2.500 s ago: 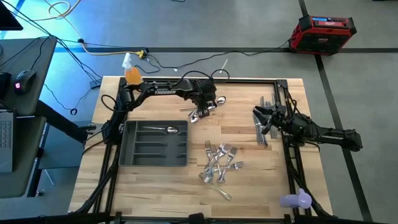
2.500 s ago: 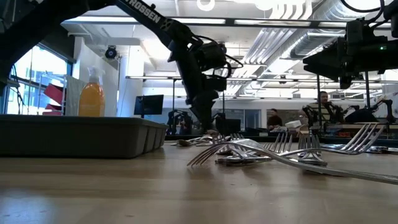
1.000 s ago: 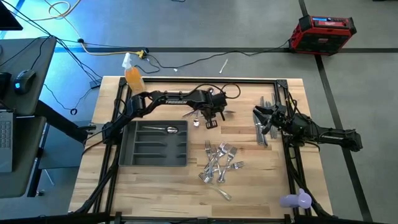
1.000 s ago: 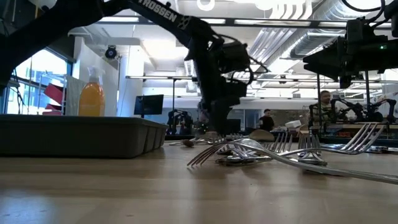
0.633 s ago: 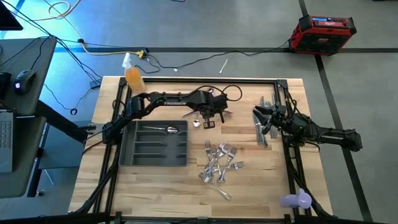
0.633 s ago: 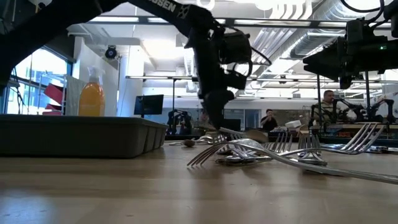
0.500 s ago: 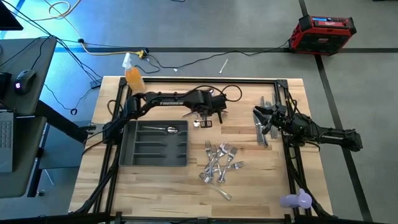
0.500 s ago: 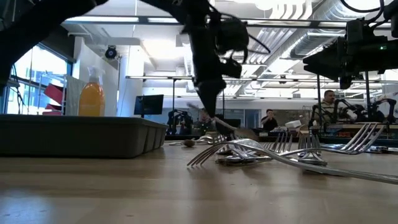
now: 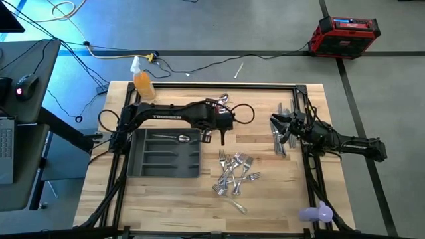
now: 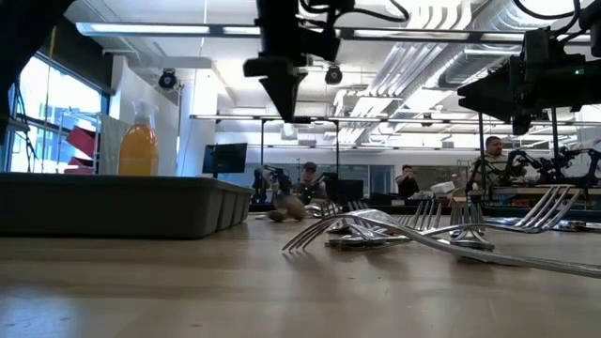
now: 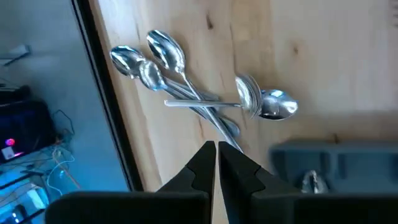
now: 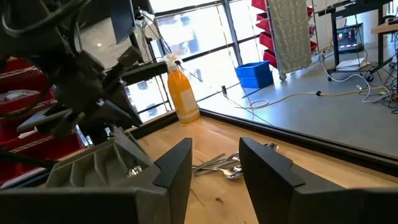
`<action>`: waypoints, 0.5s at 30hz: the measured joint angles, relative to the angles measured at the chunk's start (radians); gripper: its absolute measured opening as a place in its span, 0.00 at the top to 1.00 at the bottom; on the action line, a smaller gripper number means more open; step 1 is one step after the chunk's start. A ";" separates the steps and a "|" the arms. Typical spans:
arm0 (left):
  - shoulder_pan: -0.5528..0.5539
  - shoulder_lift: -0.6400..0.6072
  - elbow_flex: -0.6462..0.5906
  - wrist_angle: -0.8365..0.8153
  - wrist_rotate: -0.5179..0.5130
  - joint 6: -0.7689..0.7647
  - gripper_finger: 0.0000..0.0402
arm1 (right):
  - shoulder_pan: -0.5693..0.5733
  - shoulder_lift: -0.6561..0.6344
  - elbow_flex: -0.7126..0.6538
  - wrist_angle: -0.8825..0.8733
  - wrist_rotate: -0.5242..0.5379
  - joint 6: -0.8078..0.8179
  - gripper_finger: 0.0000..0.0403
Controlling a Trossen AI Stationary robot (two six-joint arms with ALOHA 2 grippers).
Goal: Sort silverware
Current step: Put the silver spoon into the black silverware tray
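Your left tool (image 9: pixel 221 137) hangs above the desk (image 9: pixel 265 199) just off the tray (image 9: pixel 163 154), its fingers pressed together with nothing visible between them, so judge this as an empty pass between picks. The spoons (image 11: pixel 186 87) lie clustered at the desk's far edge, forks (image 9: pixel 234 174) heaped mid-desk, one spoon in the tray. Next, spread the fingers and descend squarely over one handle; your right tool (image 9: pixel 284 126) waits half-spread beside the knives (image 9: pixel 277 141).
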 joint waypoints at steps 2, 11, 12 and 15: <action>0.007 -0.001 0.000 0.005 0.047 -0.012 1.00 | 0.000 0.000 0.000 0.000 0.000 0.000 0.70; 0.147 0.000 -0.151 0.141 0.349 0.001 1.00 | 0.000 0.000 0.000 0.000 0.000 0.003 0.70; 0.167 0.000 -0.172 0.171 0.408 -0.004 1.00 | 0.000 0.000 0.000 0.000 0.000 0.003 0.70; 0.213 0.000 -0.227 0.276 0.577 -0.046 1.00 | 0.000 0.000 0.000 0.000 0.000 0.003 0.70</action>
